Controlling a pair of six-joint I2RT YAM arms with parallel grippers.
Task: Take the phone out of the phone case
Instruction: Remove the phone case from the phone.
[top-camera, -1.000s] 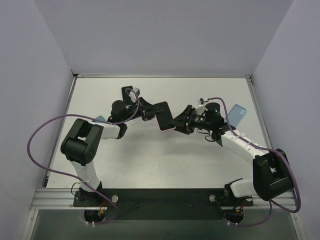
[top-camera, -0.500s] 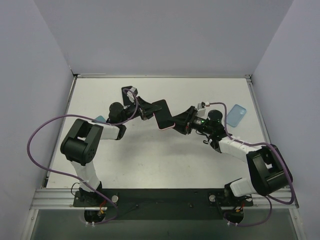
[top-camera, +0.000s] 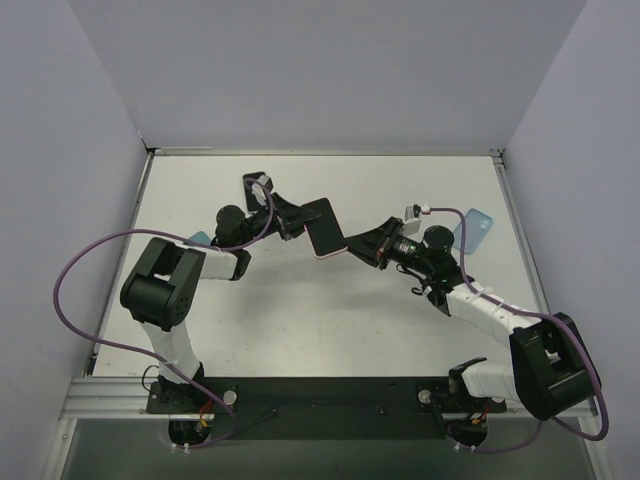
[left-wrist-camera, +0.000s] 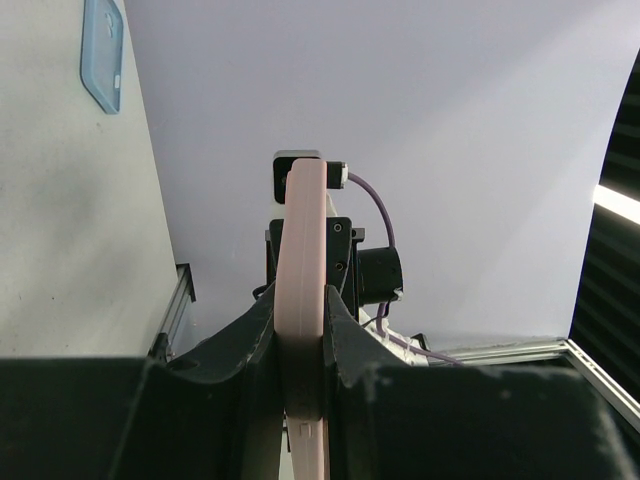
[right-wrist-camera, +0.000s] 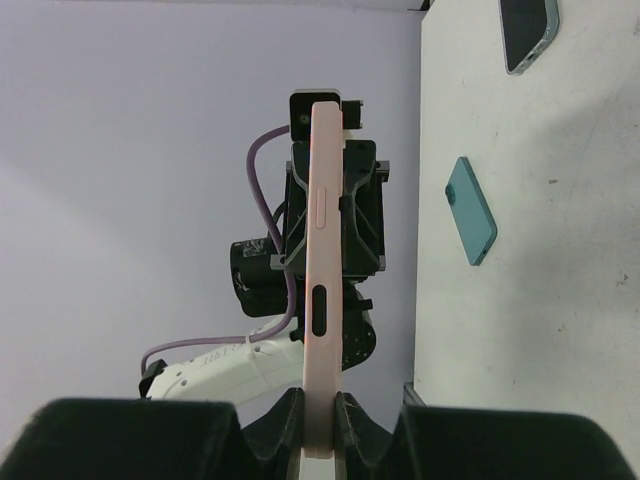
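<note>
A pink phone case (top-camera: 322, 228) with the dark phone in it hangs above the table's middle, held between both arms. My left gripper (top-camera: 298, 222) is shut on its left end. In the left wrist view the pink case (left-wrist-camera: 303, 250) stands edge-on, pinched by the left gripper (left-wrist-camera: 301, 335). My right gripper (top-camera: 353, 245) is shut on the case's lower right end. Seen from the right wrist, the case (right-wrist-camera: 322, 260) rises edge-on, its side buttons visible, out of the right gripper (right-wrist-camera: 320, 410). The phone's face shows only from the top camera.
A light blue case (top-camera: 474, 229) lies at the right of the table, also in the left wrist view (left-wrist-camera: 103, 52). A black phone (top-camera: 255, 185) lies at the back left. A teal phone (right-wrist-camera: 471, 210) lies near the left arm. Walls enclose the table on three sides.
My right gripper has shut on the case's lower right end, and the right arm has swung out. The cased phone has shifted slightly up. The left grip has not changed.
</note>
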